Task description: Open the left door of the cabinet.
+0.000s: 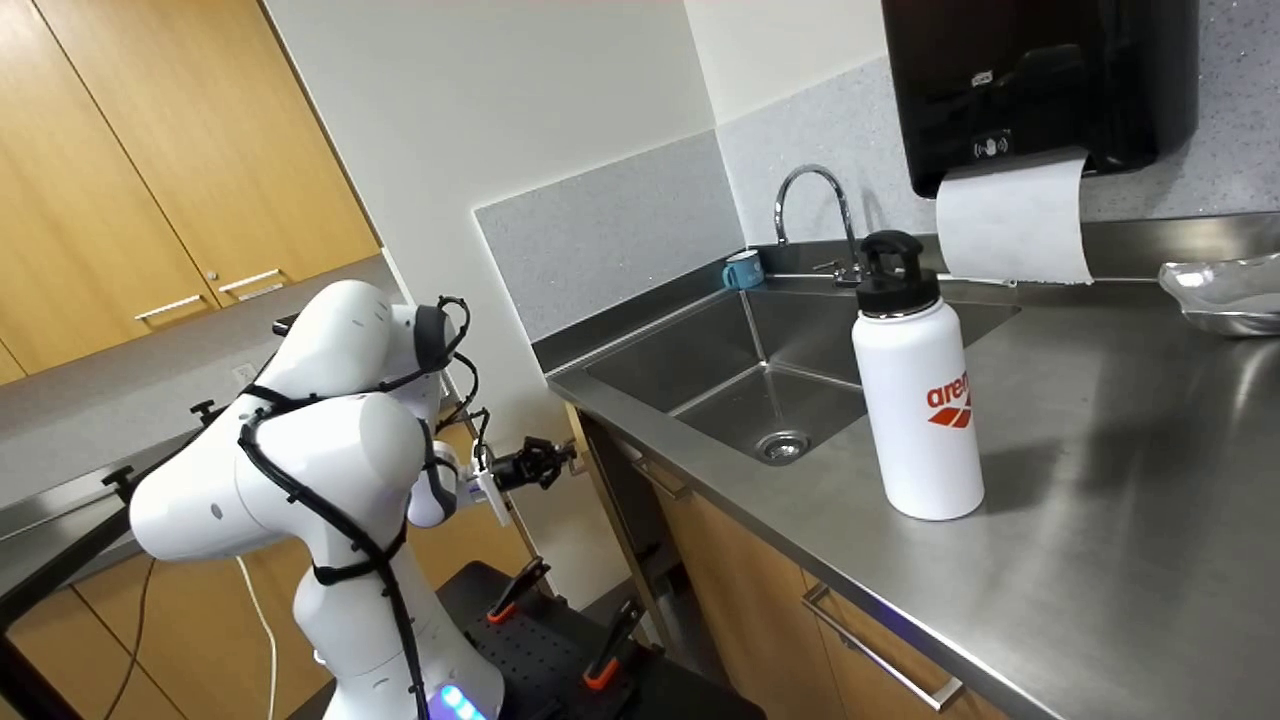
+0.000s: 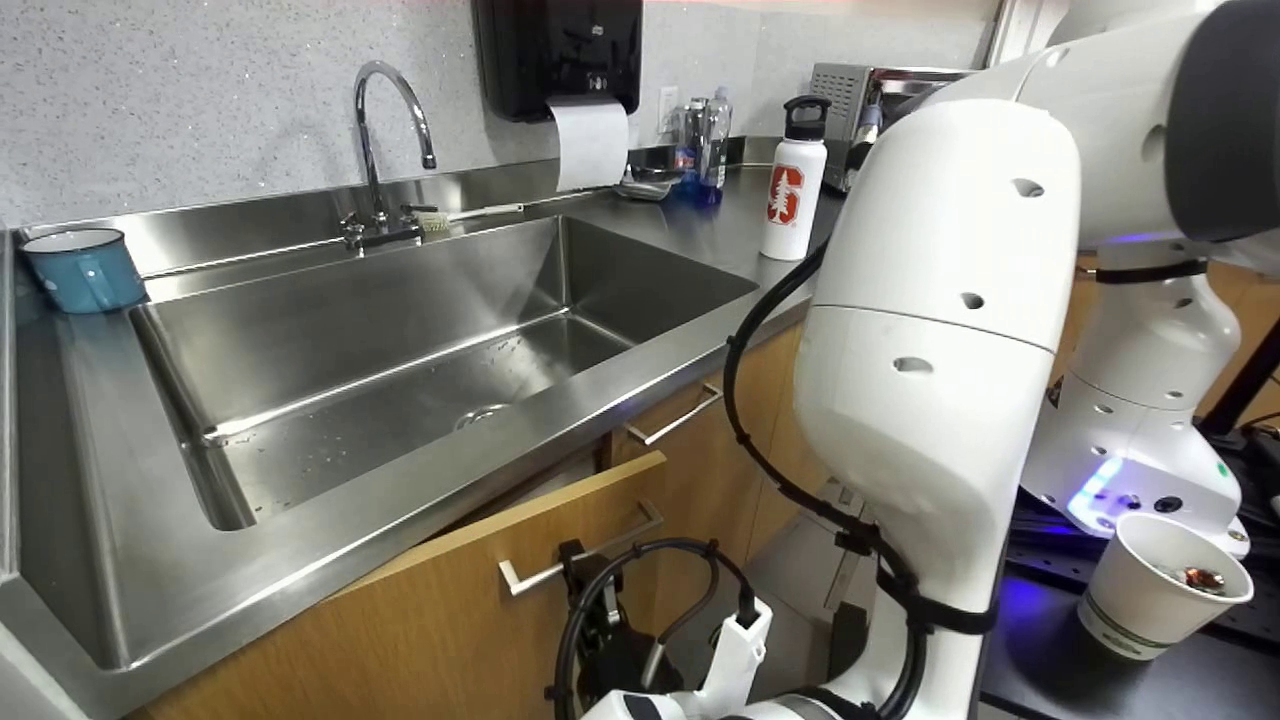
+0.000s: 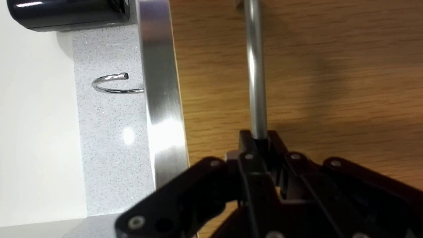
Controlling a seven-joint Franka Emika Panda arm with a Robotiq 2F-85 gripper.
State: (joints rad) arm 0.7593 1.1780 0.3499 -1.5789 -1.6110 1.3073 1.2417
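The low wooden cabinet (image 1: 730, 580) has a stainless steel top. Its left door (image 2: 440, 620) stands ajar in an exterior view, swung out from under the counter edge; an exterior view also shows it edge-on (image 1: 612, 510) with a dark gap behind. My gripper (image 3: 260, 137) is shut on the door's metal bar handle (image 3: 255, 72) in the wrist view, a finger on each side of the bar. In the wrist view the plain wooden door (image 3: 211, 76) fills the background. The gripper also shows at the handle in both exterior views (image 2: 582, 565) (image 1: 565, 455).
A steel sink (image 2: 640, 375) with a faucet (image 2: 370, 150) is set in the counter. A blue mug (image 2: 85, 272) and a white bottle (image 1: 915, 410) stand on top. A neighbouring front has a bar handle (image 2: 675, 415). Clamps (image 1: 610, 645) and a paper cup (image 2: 1160, 585) are by the robot base.
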